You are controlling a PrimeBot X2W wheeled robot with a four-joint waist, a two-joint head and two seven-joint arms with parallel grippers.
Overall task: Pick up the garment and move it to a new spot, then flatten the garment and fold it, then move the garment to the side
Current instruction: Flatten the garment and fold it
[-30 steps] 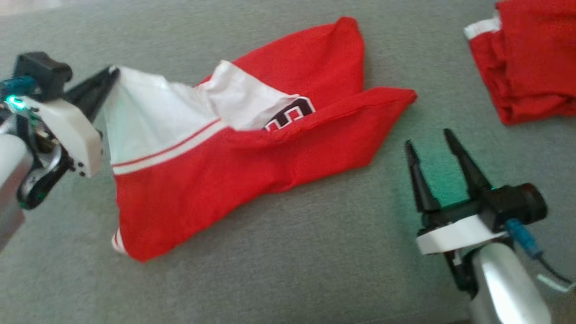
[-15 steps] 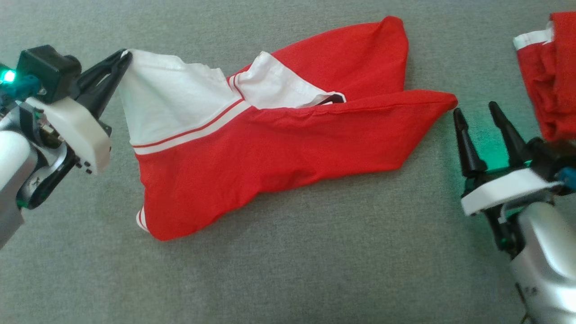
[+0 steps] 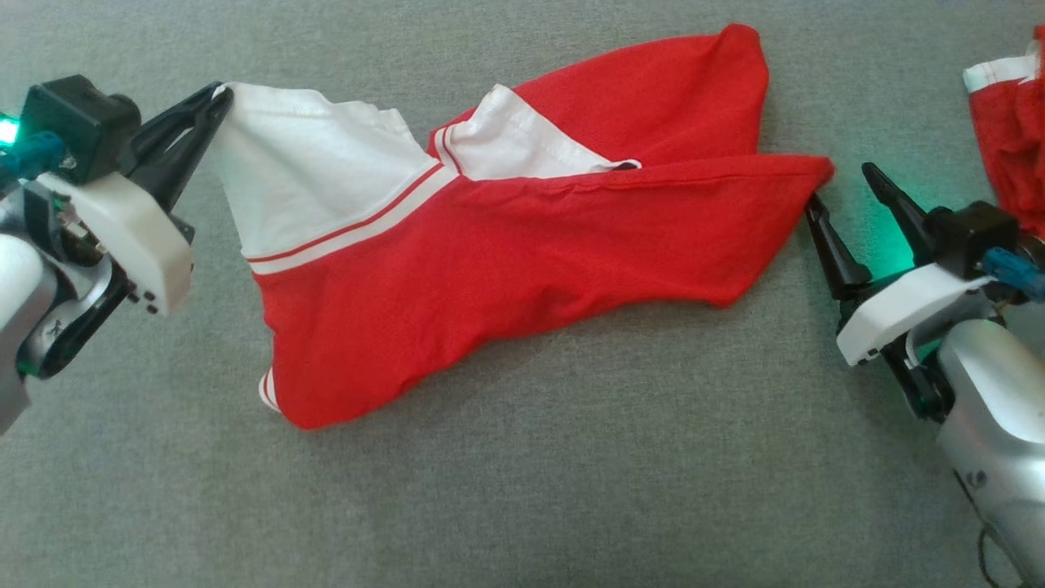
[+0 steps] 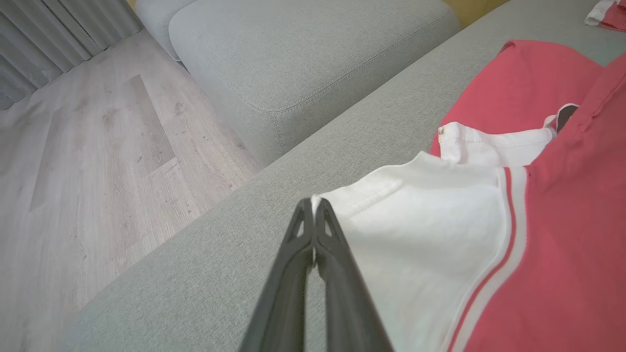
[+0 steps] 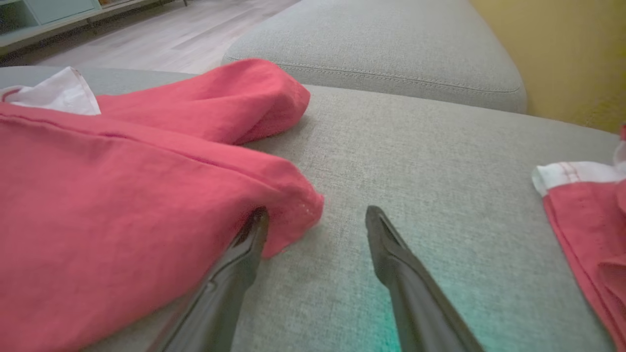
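Head view: the garment, a red shirt with a white panel and thin red-and-white striping, lies rumpled on the grey sofa seat, stretched from 10 o'clock to 3 o'clock through the middle of the picture. At 10 o'clock the left end effector is clamped tight on the corner of the white panel, and the cloth is drawn to a point there. At 3 o'clock the right end effector has its fingers spread wide at the garment's red corner. The tip of the finger nearer the cloth is tucked under that corner, and the other finger stands over bare upholstery beside a green glow. A second red cloth with a white edge sits at 2 o'clock, apart from the garment.

Left wrist view: the left end effector has both fingers pressed together on the white hem, and the garment runs off toward 3 o'clock. A wooden floor lies at 10 o'clock and another cushion at 12 o'clock.

Right wrist view: the right end effector grips nothing. The garment lies on the 9 o'clock side, its corner draped over one fingertip, and the second red cloth lies at 3 o'clock.
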